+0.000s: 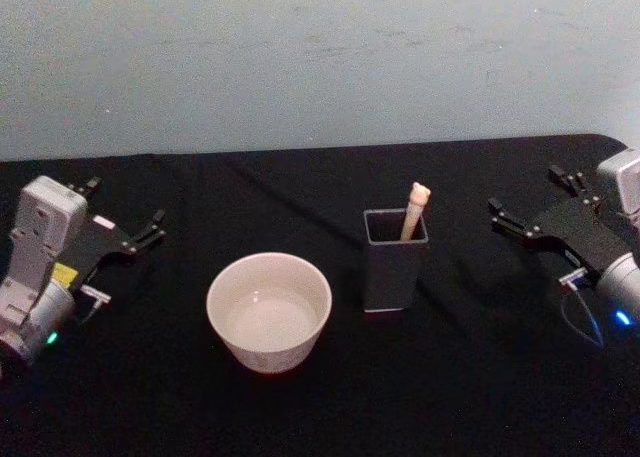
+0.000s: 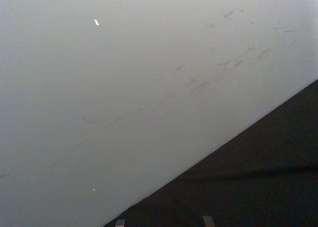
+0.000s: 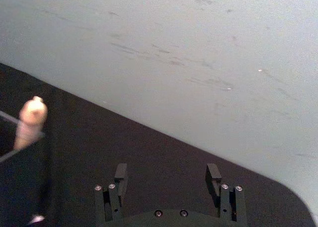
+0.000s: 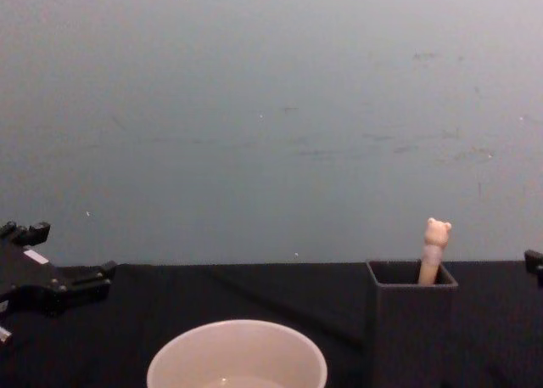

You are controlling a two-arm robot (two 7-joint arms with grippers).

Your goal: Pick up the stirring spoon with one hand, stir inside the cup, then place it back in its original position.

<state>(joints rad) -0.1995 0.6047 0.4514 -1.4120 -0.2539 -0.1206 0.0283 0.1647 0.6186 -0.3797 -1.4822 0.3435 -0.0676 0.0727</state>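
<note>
- Head view: a matte black cloth covers the counter (image 1: 480, 377), and a pale, scuffed wall rises behind it.
- The cup (image 1: 270, 355) is round, wide and cream-white with a thin, smooth rim. It sits left of centre.
- Just to its right, not touching, stands the holder (image 1: 388, 277), a tall dark grey box with a square section and thin walls.
- The stirring spoon (image 1: 415, 209) stands in the holder, leaning into the far right corner. Its beige handle and tiny bear head rise above the rim, while the neck and bowl are hidden inside.
- The left hand (image 1: 122, 207) is at the counter's left edge with its black fingers spread apart, holding nothing.
- The right hand (image 1: 528, 190) is at the right edge, also spread and holding nothing. Both are well apart from the cup and holder.
- Left wrist view: the marked grey wall meets the black cloth, and two pale fingertips (image 2: 207, 221) show at the frame edge, set apart.
- Right wrist view: the right hand (image 3: 167, 175) shows two dark, blocky fingers with a wide gap over bare cloth. The spoon's rounded bear head (image 3: 32, 120) stands off to one side.
- Chest view: the cup's rim (image 4: 237, 328) curves low in front. The holder (image 4: 411, 328) stands to its right with the bear head (image 4: 437, 231) poking above it, and the left hand (image 4: 64, 254) is at the left edge.
</note>
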